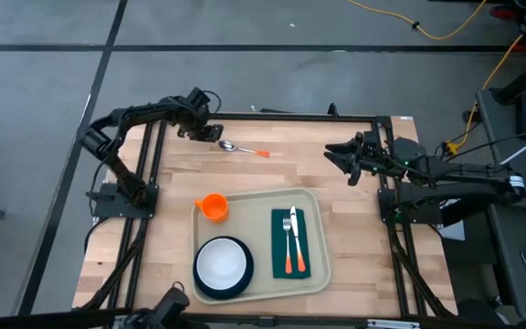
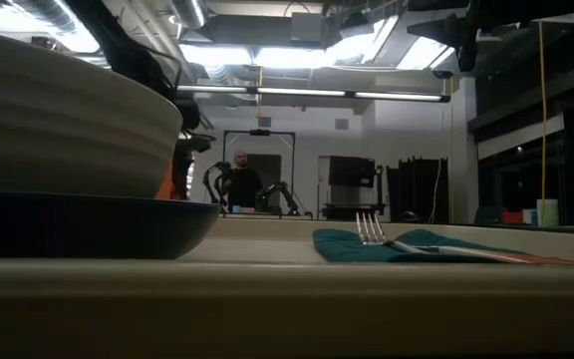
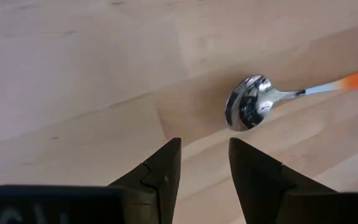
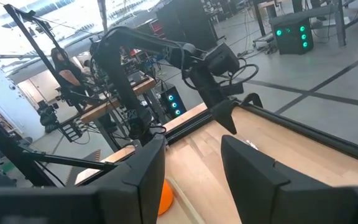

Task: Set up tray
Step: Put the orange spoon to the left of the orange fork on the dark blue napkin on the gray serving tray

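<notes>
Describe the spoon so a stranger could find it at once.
Start from the tray on the wooden table. Beyond its far rim, on bare wood by the left gripper, lies the spoon. It has an orange-tipped handle like the tray's fork and knife, but lies off the tray.

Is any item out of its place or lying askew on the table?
Yes: the spoon lies on bare wood beyond the tray, near the open left gripper, while the fork and knife already rest on the napkin.

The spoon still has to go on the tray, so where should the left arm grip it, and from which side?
Probably the spoon by the thin stem between bowl and orange handle end, from straight above, jaws across it. It lies flat on the table, clear of the tray. The left gripper, open, sits just off the bowl end.
</notes>
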You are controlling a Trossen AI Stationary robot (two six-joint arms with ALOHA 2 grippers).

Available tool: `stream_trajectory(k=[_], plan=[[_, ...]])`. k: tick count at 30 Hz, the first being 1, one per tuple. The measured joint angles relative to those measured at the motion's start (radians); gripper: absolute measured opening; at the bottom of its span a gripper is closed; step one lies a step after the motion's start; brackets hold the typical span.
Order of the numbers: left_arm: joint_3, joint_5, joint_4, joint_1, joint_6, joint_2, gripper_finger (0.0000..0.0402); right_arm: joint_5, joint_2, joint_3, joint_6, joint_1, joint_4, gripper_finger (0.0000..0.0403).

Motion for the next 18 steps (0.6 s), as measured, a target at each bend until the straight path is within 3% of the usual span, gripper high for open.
stream_trajectory(k=[8, 18], plan=[[0.000, 0.033, 0.136, -0.022, -0.055, 0.047, 0.0130, 0.000, 0.000, 0.000, 0.025, 0.000, -0.001, 0.0163], [0.001, 0.033, 0.126, -0.029, -0.060, 0.094, 0.0130, 0.000, 0.000, 0.000, 0.026, 0.000, -0.001, 0.0163]])
